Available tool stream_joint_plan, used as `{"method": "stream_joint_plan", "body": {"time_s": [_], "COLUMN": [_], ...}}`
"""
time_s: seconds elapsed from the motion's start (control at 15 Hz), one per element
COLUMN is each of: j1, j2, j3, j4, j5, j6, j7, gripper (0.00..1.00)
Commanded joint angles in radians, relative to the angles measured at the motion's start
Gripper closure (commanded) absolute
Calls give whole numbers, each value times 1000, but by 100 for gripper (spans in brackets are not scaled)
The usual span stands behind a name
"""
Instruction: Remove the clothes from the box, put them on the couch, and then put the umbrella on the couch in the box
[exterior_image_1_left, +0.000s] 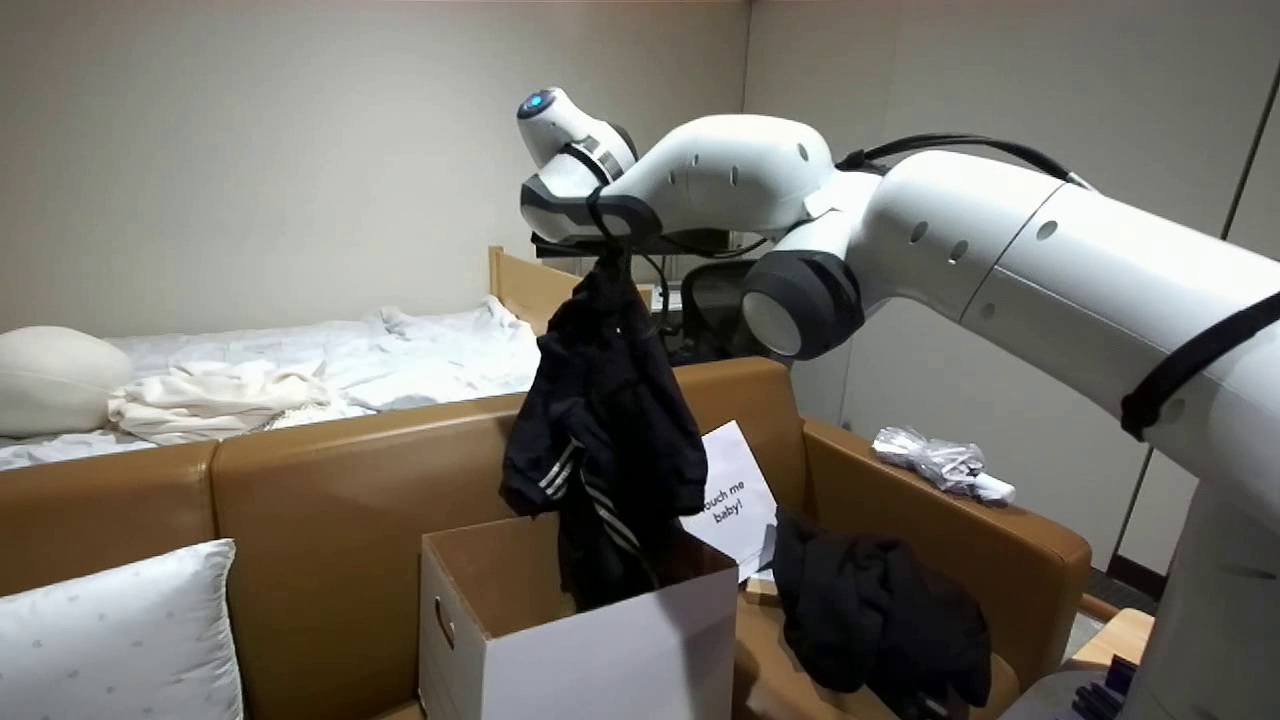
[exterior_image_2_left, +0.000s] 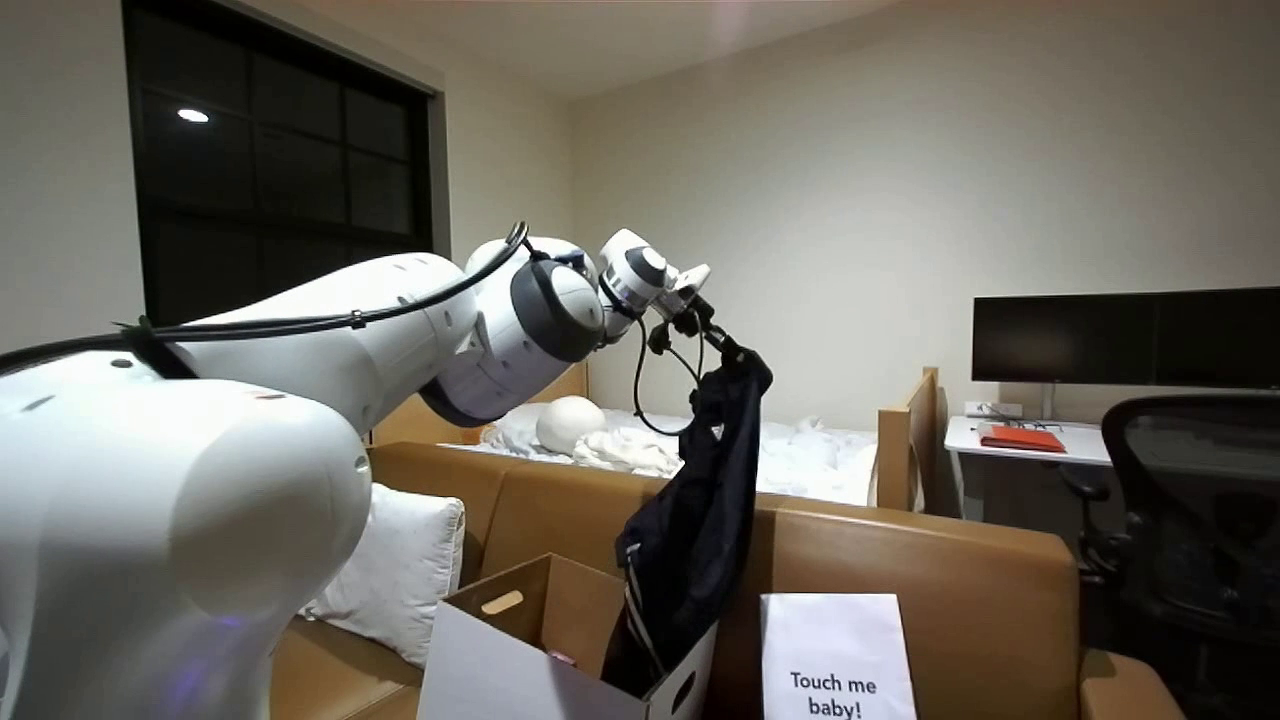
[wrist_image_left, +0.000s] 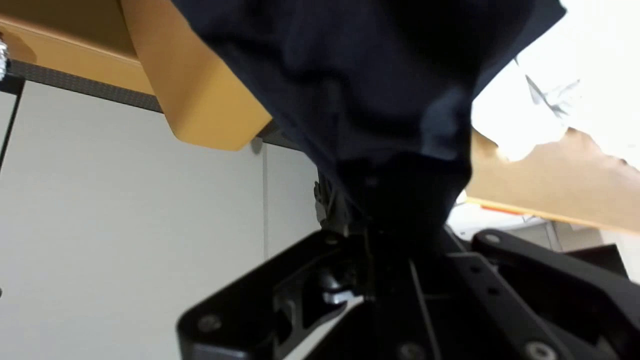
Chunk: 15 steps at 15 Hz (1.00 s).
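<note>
Gripper (exterior_image_2_left: 734, 350) is pinching a black garment (exterior_image_1_left: 620, 400) by its upper end, jaws nearly together; garment is hanging down, its lower end sitting inside the box (exterior_image_1_left: 600, 665); a black fabric heap (exterior_image_1_left: 870, 610) is lying on the couch (exterior_image_1_left: 350, 490), between box and armrest (exterior_image_1_left: 1000, 570); printed sheet (exterior_image_2_left: 835, 640) is leaning near the backrest (exterior_image_2_left: 940, 570).

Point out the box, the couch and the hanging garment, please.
Box (exterior_image_1_left: 610, 655): in an exterior view, on its white outer wall.
Couch (exterior_image_1_left: 360, 510): in an exterior view, on its backrest.
Hanging garment (exterior_image_2_left: 700, 510): in an exterior view, on its middle.
</note>
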Motion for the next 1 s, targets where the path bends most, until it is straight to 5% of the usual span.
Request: {"method": "stream_joint_plan", "body": {"time_s": [0.0,0.93], "j1": [-17,-39], "j2": [-67,-357], "j3": [0,-75], "j4": [4,20], "j5": [-139,-377], "j6": [60,-146], "j7": [87,516], "gripper": [98,98]}}
